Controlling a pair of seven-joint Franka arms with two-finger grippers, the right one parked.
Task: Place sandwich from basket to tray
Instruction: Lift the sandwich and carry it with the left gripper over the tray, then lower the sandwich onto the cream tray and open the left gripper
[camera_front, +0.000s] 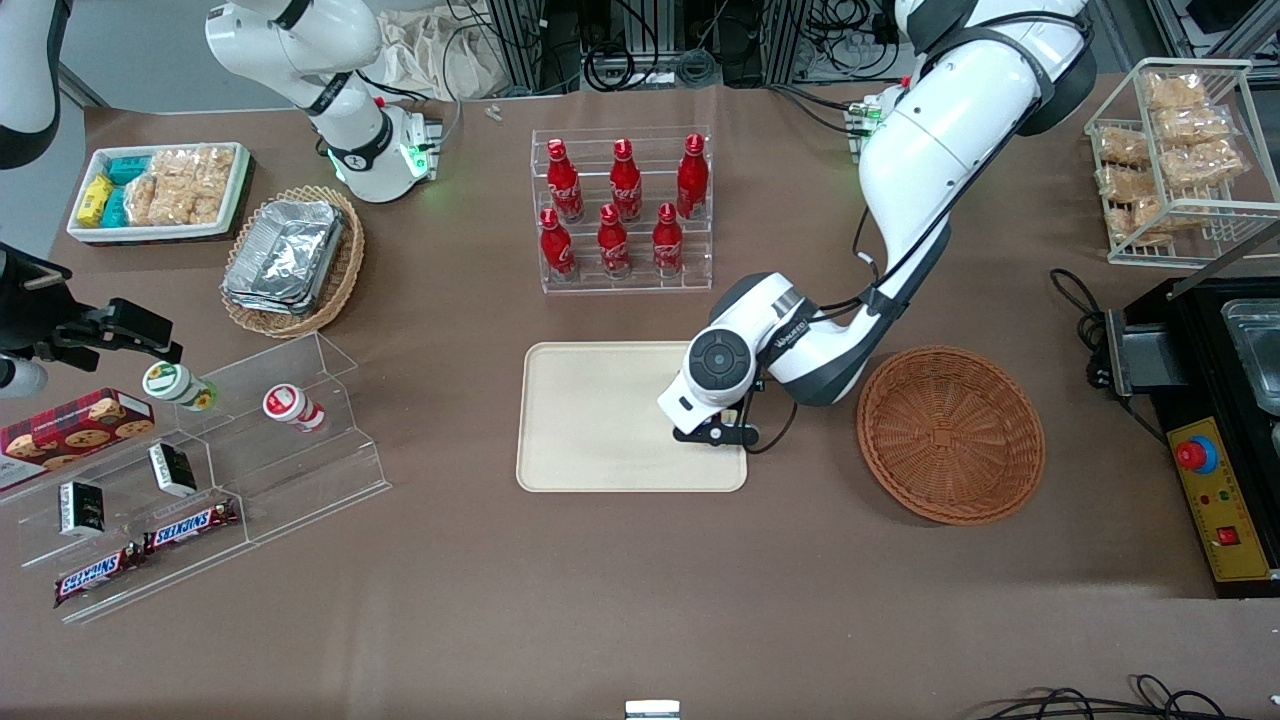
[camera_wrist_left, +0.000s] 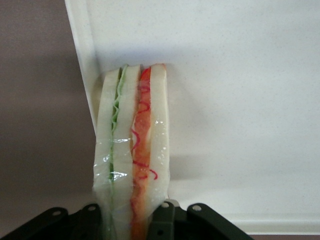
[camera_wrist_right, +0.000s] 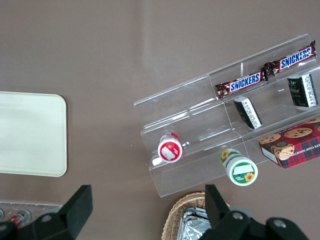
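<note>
Front view: the claw (camera_front: 722, 432) is low over the tray (camera_front: 590, 420), at the tray's end nearest the basket (camera_front: 950, 434), which lies beside the tray on the desk (camera_front: 640, 600). Left wrist view: the claw (camera_wrist_left: 132, 222) is closed on the sandwich (camera_wrist_left: 132, 150); its fingers (camera_wrist_left: 162, 220) press the wrapped bread, and the sandwich tip touches the tray (camera_wrist_left: 240, 110) near its rim. Right wrist view: two tray (camera_wrist_right: 30, 132) corners show.

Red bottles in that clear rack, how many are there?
6, all upright in the clear rack: three on the upper step, three on the lower. The gripper, holding the sandwich, is over the tray, nearer the camera.
</note>
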